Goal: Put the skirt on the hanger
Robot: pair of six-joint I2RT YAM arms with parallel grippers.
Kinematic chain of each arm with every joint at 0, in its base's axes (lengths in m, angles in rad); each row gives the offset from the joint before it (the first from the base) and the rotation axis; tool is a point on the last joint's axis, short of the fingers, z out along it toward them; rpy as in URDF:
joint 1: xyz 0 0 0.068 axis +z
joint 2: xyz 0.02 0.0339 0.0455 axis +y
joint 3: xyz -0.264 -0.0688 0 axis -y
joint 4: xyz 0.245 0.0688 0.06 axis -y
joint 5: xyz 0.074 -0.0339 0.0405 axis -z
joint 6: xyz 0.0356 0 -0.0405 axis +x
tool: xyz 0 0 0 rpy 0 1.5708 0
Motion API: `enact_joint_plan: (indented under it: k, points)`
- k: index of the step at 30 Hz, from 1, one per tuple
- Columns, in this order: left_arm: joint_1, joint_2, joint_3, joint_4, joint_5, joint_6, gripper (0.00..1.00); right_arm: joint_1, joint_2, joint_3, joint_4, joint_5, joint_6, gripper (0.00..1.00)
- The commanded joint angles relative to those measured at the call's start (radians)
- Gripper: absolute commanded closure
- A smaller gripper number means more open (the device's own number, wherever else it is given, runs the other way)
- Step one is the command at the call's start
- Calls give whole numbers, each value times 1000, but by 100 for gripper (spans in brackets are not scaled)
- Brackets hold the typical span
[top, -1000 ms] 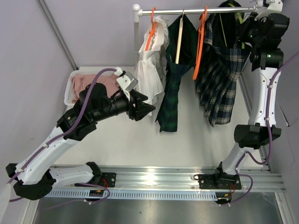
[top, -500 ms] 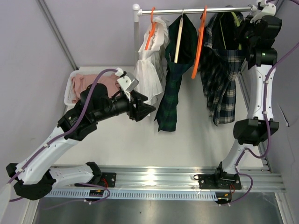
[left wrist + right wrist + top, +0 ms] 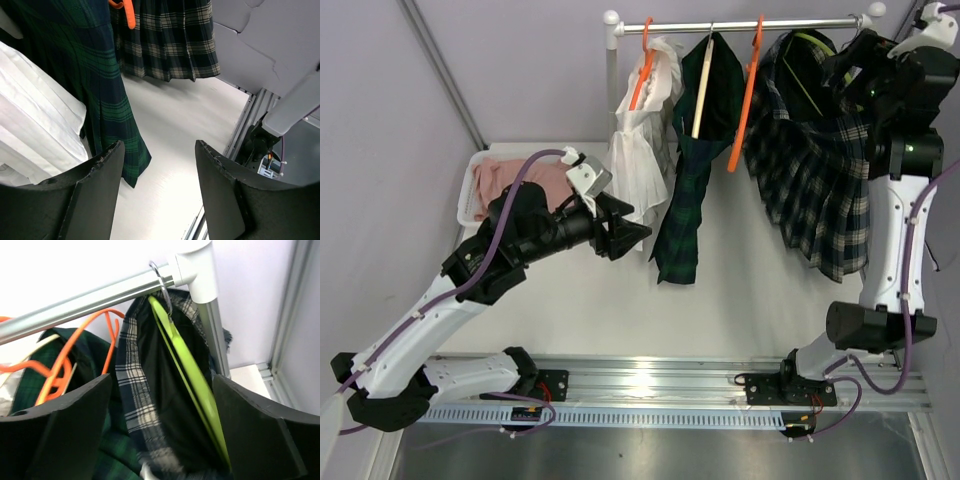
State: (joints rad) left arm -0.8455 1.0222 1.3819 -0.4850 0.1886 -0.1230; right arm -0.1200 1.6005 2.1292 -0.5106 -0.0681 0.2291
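While I watch the feeds from my desk, the white table (image 3: 750,300) lies below the clothes rail (image 3: 800,22), which runs across the far side. The biggest garment is the plaid skirt (image 3: 815,170). It hangs from the rail's right end, its waistband draped over a lime green hanger (image 3: 190,370) whose hook sits on the rail beside the white corner fitting. Its hem spreads wide well below the rail.

Toward the middle of the rail, a dark green tartan skirt (image 3: 685,200) hangs on a pale hanger (image 3: 702,90). A white pleated skirt (image 3: 640,150) hangs near the rail's left post on an orange hanger (image 3: 642,60). A second orange hanger (image 3: 748,90) hangs bare from the rail, between the tartan and the plaid.

Below and left of the rail's left post sits a white basket (image 3: 470,190) holding a pink garment (image 3: 520,180).

The right gripper (image 3: 161,385) is raised to the rail's right end. Its fingers are spread wide on either side of the plaid waistband and green hanger, gripping neither as far as I can see. The left gripper (image 3: 159,150) hovers below the rail, just beside the white and tartan hems, with its fingers parted and only bare tabletop between them.
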Motion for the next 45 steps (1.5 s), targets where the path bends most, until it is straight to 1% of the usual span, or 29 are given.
enact_joint_plan:
  k: [1, 4, 8, 9, 11, 12, 13, 14, 15, 17, 18, 19, 20, 21, 22, 23, 25, 26, 27, 28, 29, 30, 31, 32, 33, 35, 36, 40, 45]
  points:
    - [6, -13, 16, 43, -24, -24, 36, -4, -103, -32, -48, 39, 51, 1]
    - [6, -17, 17, 40, -54, -24, 35, -4, -190, -131, -77, 33, 78, 1]
    - [8, -31, 11, 39, -176, -35, 31, -4, -336, -260, -91, 24, 107, 1]
    - [13, -30, 12, 25, -243, -38, 31, -4, -359, -278, -109, 19, 116, 0]
    - [25, -25, 22, 16, -290, -43, 29, -4, -431, -357, -144, -31, 136, 1]
    - [49, -17, 26, 5, -352, -49, 29, -4, -456, -388, -161, -45, 142, 1]
    - [74, -11, 29, -4, -376, -67, 30, -4, -506, -425, -163, -64, 157, 1]
    - [101, -5, 29, -12, -392, -85, 31, -3, -533, -467, -160, -93, 173, 1]
    - [177, 1, 23, -18, -409, -107, 32, -1, -557, -556, -142, -128, 194, 1]
    - [271, 1, -26, -9, -411, -173, 32, 28, -615, -629, -143, -169, 213, 1]
    - [364, -2, -43, 2, -411, -193, 32, 46, -632, -690, -138, -171, 216, 1]
    - [412, -1, -59, 29, -414, -235, 31, 90, -646, -713, -140, -162, 217, 1]
    - [493, 4, -119, 48, -422, -259, 30, 114, -660, -735, -143, -148, 219, 1]
    - [531, 15, -136, 63, -426, -276, 23, 141, -680, -756, -137, -142, 222, 1]
    - [568, 32, -150, 74, -429, -293, 20, 175, -685, -785, -138, -138, 220, 1]
    - [597, 77, -171, 100, -454, -309, 19, 234, -688, -795, -141, -130, 220, 1]
    - [666, 140, -195, 121, -503, -319, 19, 296, -697, -810, -151, -84, 225, 1]
    - [693, 215, -195, 138, -512, -328, 19, 327, -702, -827, -152, -69, 225, 1]
    - [754, 258, -181, 147, -512, -352, 20, 379, -714, -834, -155, -47, 228, 1]
    - [788, 300, -163, 155, -500, -360, 20, 400, -718, -841, -158, -39, 228, 1]
    - [815, 344, -147, 161, -480, -366, 20, 417, -723, -851, -161, -32, 228, 1]
    - [842, 434, -130, 149, -474, -371, 20, 443, -731, -861, -169, -24, 228, 1]
    - [877, 479, -66, 140, -475, -372, 20, 453, -743, -867, -169, -21, 231, 0]
    - [893, 524, -43, 134, -474, -365, 19, 459, -746, -880, -170, -21, 233, 1]
    - [896, 611, 4, 108, -483, -362, 19, 467, -751, -887, -175, -21, 233, 1]
    - [901, 691, 71, 77, -492, -348, 18, 471, -758, -896, -177, -22, 233, 1]
    - [904, 764, 109, 62, -506, -348, 17, 473, -760, -902, -183, -21, 231, 1]
    - [915, 912, 196, 16, -492, -377, 15, 474, -763, -910, -187, -18, 216, 1]
    - [913, 1004, 227, 11, -454, -400, 19, 476, -752, -911, -192, -27, 204, 1]
